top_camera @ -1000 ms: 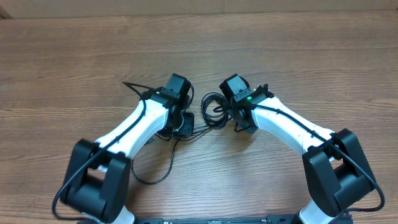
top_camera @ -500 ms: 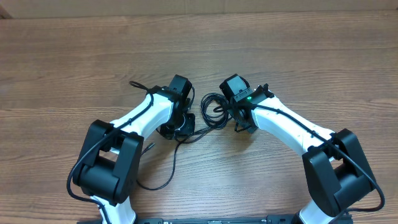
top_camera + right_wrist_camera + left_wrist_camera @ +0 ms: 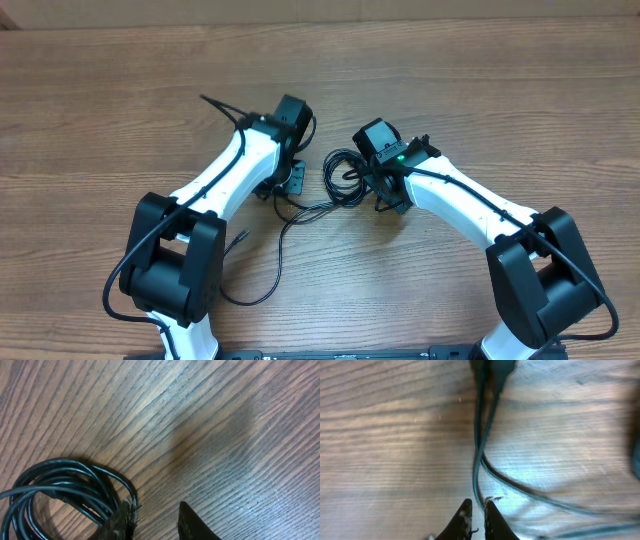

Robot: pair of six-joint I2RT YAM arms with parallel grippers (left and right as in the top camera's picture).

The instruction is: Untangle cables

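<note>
Black cables (image 3: 343,176): looped bundle at table (image 3: 480,90) centre, one length trailing toward near edge.
Left gripper (image 3: 477,510): closed on a cable.
Right gripper (image 3: 156,511): parted, empty.
Remaining: nearly all.

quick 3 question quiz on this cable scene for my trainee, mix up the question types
1. True or false: the right gripper has the coiled cables between its fingers.
2. The left gripper has its fingers: A) spread wide, B) nearly together at a cable strand, C) out of view.
3. Fill in: the loose cable trails toward the ___ arm's base.
Key: 1 false, they lie beside one finger; 2 B; 3 left.
</note>
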